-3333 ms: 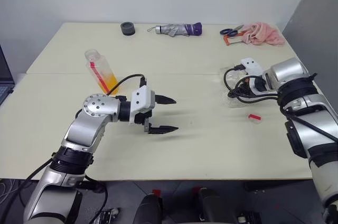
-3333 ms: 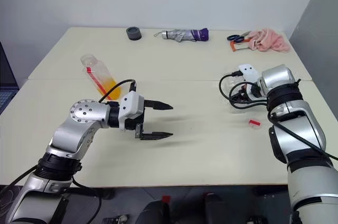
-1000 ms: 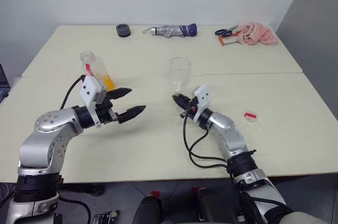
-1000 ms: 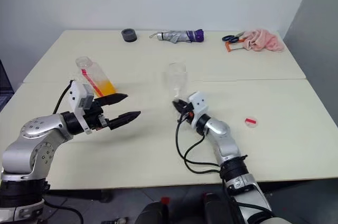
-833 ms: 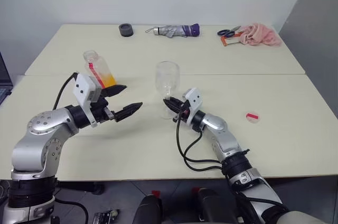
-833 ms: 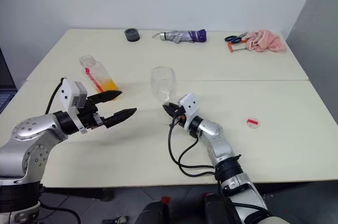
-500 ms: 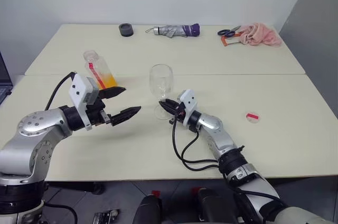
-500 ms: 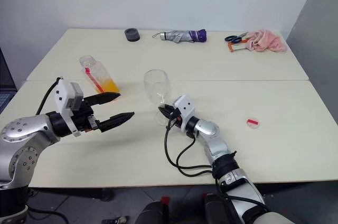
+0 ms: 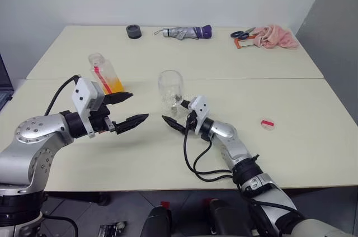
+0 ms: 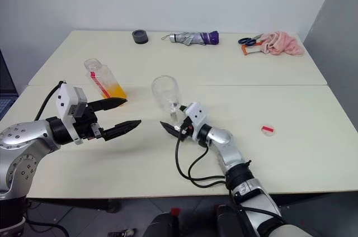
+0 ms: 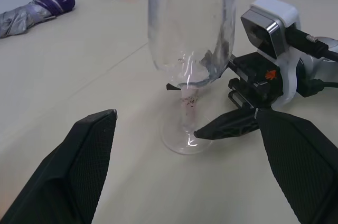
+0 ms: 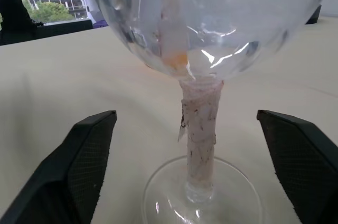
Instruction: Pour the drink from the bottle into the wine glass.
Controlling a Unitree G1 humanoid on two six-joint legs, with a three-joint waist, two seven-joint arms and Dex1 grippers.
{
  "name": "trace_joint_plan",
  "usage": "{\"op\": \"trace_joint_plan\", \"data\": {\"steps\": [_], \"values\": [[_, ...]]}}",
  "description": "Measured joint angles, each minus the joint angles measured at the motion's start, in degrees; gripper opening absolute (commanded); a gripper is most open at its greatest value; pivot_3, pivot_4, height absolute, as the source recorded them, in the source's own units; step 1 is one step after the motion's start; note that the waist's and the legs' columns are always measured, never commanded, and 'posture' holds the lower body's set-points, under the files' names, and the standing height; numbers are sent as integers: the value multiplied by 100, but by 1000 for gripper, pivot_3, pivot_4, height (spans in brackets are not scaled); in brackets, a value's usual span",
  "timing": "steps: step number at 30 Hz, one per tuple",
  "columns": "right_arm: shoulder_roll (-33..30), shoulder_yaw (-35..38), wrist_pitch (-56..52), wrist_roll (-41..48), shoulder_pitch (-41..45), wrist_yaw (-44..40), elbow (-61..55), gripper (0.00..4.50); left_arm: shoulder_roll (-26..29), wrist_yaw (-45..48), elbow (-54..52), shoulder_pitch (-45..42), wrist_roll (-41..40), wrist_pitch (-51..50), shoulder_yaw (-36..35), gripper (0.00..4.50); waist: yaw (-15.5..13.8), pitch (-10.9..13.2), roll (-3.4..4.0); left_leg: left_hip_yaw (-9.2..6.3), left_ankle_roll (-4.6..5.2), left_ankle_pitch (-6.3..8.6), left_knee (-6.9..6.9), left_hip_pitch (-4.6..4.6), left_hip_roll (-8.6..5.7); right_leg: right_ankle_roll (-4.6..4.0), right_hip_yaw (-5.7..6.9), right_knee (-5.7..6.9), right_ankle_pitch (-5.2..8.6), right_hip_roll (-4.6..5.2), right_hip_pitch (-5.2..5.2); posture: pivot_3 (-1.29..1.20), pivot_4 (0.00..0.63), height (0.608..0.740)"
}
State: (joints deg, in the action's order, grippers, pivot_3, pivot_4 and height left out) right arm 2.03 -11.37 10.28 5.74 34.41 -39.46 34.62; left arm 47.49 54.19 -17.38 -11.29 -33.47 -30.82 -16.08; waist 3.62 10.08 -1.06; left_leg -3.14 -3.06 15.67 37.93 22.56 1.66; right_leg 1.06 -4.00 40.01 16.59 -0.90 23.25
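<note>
beyond left gripper [image 9: 130,108] fingers, spread wide and empty, bottle [image 9: 106,74] stands on tabletop [image 9: 291,97], nearer left arm; right gripper [image 9: 174,115] fingers apart flanking wine glass [image 9: 170,90] stem, unclamped.

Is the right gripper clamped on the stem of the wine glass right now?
No, the right gripper has its two fingers spread wide on either side of the wine glass stem, touching neither side of it.

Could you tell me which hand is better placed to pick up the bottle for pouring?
The left. The left hand is open beside the bottle, on that side of the table. The right hand sits open around the wine glass stem, with the glass between it and the bottle.
</note>
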Motion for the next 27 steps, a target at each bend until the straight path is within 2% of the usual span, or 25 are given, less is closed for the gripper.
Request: {"op": "trace_joint_plan", "data": {"steps": [8,12,17,21,27], "values": [[-518,38,-513,114,-447,-243,-637,4456,-220,-105,-5,69,14,119,77,4500,-23,0,0,0,0,0,0,2,1,0,-1,-1,0,0,0,0,150,740],[-956,82,-984,283,-902,-451,-1492,4456,-392,-308,-5,248,161,187,117,4500,-33,0,2,-2,1,0,0,2,1,1,0,-2,0,1,0,0,150,740],[-1837,82,-1812,576,-1770,-823,-3225,4456,-955,-1346,516,527,880,493,112,4500,-52,2,0,-3,1,1,3,6,-1,2,-1,-6,0,5,-1,0,150,740],[-2413,76,-2347,794,-2349,-942,-4622,4456,-1709,-2721,1223,611,1574,857,-20,4500,-58,1,-7,-9,1,1,5,3,-1,3,1,-4,1,6,-3,0,150,740],[-2697,-1,-2639,1052,-2624,-1074,-5508,4456,-1882,-3266,1795,333,1913,1232,-20,4500,-106,-1,-26,-14,0,0,6,4,-7,3,11,-4,0,3,-6,0,150,740]]}}
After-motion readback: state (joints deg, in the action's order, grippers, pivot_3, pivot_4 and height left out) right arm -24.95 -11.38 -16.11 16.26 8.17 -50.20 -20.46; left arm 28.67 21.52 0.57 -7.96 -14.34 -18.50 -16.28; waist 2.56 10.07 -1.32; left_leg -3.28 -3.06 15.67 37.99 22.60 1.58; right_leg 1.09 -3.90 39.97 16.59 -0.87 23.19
